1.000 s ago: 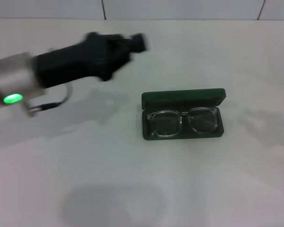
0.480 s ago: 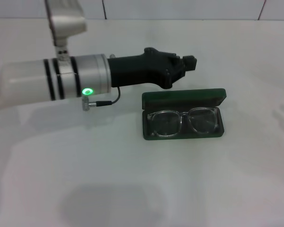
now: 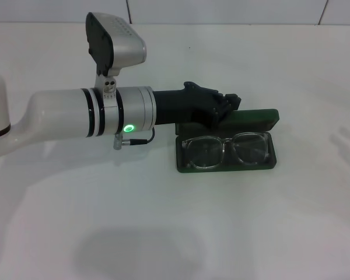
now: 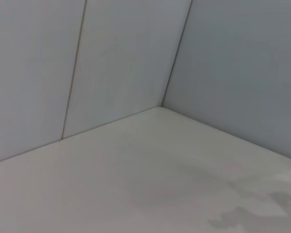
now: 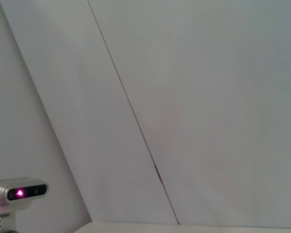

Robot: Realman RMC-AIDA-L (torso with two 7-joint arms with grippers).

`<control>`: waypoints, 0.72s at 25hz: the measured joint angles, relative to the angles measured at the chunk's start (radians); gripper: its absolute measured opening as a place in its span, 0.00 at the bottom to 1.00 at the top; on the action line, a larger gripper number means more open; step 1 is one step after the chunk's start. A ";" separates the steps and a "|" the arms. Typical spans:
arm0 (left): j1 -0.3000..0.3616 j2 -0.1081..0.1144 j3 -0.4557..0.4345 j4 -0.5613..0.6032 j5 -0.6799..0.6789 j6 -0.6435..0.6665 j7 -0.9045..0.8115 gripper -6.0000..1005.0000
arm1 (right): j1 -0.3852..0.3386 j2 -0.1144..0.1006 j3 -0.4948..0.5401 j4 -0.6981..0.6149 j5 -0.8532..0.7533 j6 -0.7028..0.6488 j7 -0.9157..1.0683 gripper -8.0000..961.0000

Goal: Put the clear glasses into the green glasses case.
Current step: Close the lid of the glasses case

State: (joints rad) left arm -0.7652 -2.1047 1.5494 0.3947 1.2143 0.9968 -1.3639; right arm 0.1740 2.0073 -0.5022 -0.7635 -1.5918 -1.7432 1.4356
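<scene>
The green glasses case [image 3: 185, 167] lies open on the white table, right of centre in the head view, with its lid [image 3: 258, 119] tipped back behind it. The clear glasses [image 3: 226, 149] rest folded inside the case, lenses up. My left arm reaches in from the left, and its black left gripper [image 3: 230, 105] is at the left part of the lid, over the case's back edge. The gripper covers that part of the lid. My right gripper shows in no view.
The white table [image 3: 163, 233] runs back to a tiled wall [image 3: 221, 10]. The left wrist view shows only a table corner [image 4: 160, 108] and walls. A grey camera housing with a magenta light [image 5: 19, 192] sits low in the right wrist view.
My left arm has swung in from the far left and come down, bringing its gripper from well clear of the case to the case's lid. The case and the glasses have not moved.
</scene>
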 joint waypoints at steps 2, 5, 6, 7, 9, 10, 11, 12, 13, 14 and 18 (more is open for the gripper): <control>0.001 0.001 0.001 -0.001 0.000 -0.001 -0.001 0.07 | 0.004 0.000 -0.001 0.001 0.000 0.000 0.000 0.29; 0.002 0.002 0.001 -0.004 -0.001 -0.001 -0.001 0.07 | 0.008 0.000 -0.003 0.004 0.000 0.001 0.000 0.30; 0.003 0.002 0.001 -0.005 -0.001 -0.001 -0.001 0.07 | 0.010 0.001 -0.003 0.007 0.000 0.001 -0.001 0.30; 0.003 0.002 0.002 -0.006 -0.001 0.000 -0.001 0.07 | 0.012 0.001 -0.003 0.011 0.000 0.001 -0.001 0.30; 0.004 0.002 0.004 -0.005 0.001 0.005 -0.001 0.07 | 0.017 0.001 -0.004 0.021 -0.003 0.002 -0.003 0.30; 0.005 0.002 0.009 -0.003 0.002 0.010 -0.001 0.07 | 0.019 0.000 -0.004 0.025 -0.006 0.001 -0.004 0.30; 0.005 0.003 0.011 -0.002 0.001 0.010 -0.002 0.07 | 0.020 0.000 -0.005 0.027 -0.008 0.001 -0.004 0.30; 0.005 0.003 0.013 -0.002 -0.001 0.011 -0.002 0.07 | 0.021 -0.001 -0.005 0.028 -0.010 0.001 -0.004 0.30; 0.005 0.003 0.013 -0.001 -0.004 0.010 -0.003 0.09 | 0.021 -0.001 -0.005 0.029 -0.012 0.001 -0.004 0.30; 0.006 0.003 0.013 -0.001 -0.011 0.008 -0.003 0.11 | 0.021 -0.001 -0.005 0.029 -0.013 0.001 -0.004 0.30; 0.016 0.003 0.014 0.000 -0.036 0.004 0.002 0.18 | 0.021 -0.001 -0.004 0.029 -0.013 0.001 -0.004 0.30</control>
State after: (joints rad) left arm -0.7489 -2.1020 1.5630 0.3950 1.1781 1.0005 -1.3619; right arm 0.1954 2.0059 -0.5065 -0.7345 -1.6047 -1.7426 1.4314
